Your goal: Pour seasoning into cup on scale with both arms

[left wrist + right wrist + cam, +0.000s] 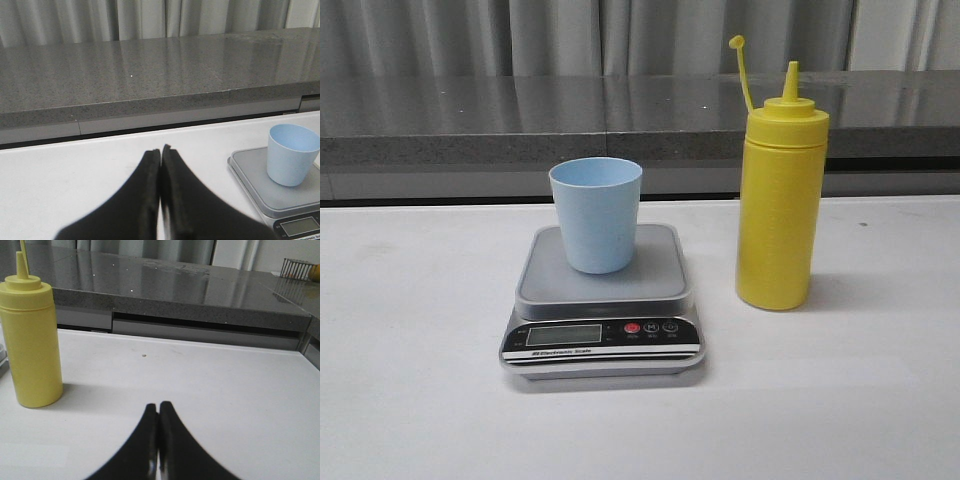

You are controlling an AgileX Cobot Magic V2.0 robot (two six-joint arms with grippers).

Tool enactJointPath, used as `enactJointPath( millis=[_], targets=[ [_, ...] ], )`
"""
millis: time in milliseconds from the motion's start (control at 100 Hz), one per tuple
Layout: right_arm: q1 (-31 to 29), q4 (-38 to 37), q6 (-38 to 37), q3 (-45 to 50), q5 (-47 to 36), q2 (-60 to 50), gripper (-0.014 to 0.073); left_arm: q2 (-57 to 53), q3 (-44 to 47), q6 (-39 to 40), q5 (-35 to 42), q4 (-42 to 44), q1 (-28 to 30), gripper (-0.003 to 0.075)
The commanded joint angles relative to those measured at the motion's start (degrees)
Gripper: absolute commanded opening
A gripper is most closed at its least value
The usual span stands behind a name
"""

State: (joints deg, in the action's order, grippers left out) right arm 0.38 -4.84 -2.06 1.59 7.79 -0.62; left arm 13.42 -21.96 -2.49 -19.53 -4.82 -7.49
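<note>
— Item one: what lettering stands on the scale (603,300)?

— One line of white print on the black front panel (602,337), along its lower edge under the LCD display (562,335). It seems to read "Electronic Scale", with a small mark before it too fine to make out.

— Any figures on the display?

— None legible; it shows pale and blank.

— Buttons?

— A red button (632,328) with a symbol I cannot resolve, then a round one marked "M", then a third, unreadable.

— Cup (597,214), seasoning (779,205)?

— No print visible.
</note>
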Motion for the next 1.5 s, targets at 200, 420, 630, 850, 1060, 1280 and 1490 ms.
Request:
enactJointPath(
  millis=[200, 420, 630, 850, 1060, 1280, 1490],
  targets=[
    [-0.30, -0.44, 0.74, 0.02, -4.92, -0.91, -0.0120, 0.45, -1.41, 0.20, 4.55, -0.21, 0.09, -0.0018],
    [-0.30, -0.44, 0.74, 0.02, -4.92, -0.91, -0.0120, 0.45, -1.41, 0.20, 4.55, -0.21, 0.09, -0.0018],
    [-0.30, -0.44, 0.74, 0.02, -4.92, -0.91, -0.0120, 0.45, -1.41, 0.20, 4.55, -0.21, 0.09, -0.0018],
    [-0.30, -0.44, 0.74, 0.02, -4.92, -0.91, -0.0120, 0.45, -1.41, 0.20, 4.55, -0.21, 0.09, -0.0018],
    [-0.30, -0.44, 0.74, 0.02, -4.92, -0.91, -0.0120, 0.45, 0.93, 0.20, 8.09, 3.19, 0.09, -0.0018],
    [-0.30, -0.44, 0.74, 0.02, -4.92, -0.91, -0.0120, -0.87, 7.68, 0.20, 16.42, 6.34, 0.09, -0.0018],
    [-0.30, -0.44, 0.74, 0.02, -4.92, -0.91, -0.0120, -6.21, 14.58, 0.20, 19.53, 8.30, 0.09, -0.0018]
  ],
)
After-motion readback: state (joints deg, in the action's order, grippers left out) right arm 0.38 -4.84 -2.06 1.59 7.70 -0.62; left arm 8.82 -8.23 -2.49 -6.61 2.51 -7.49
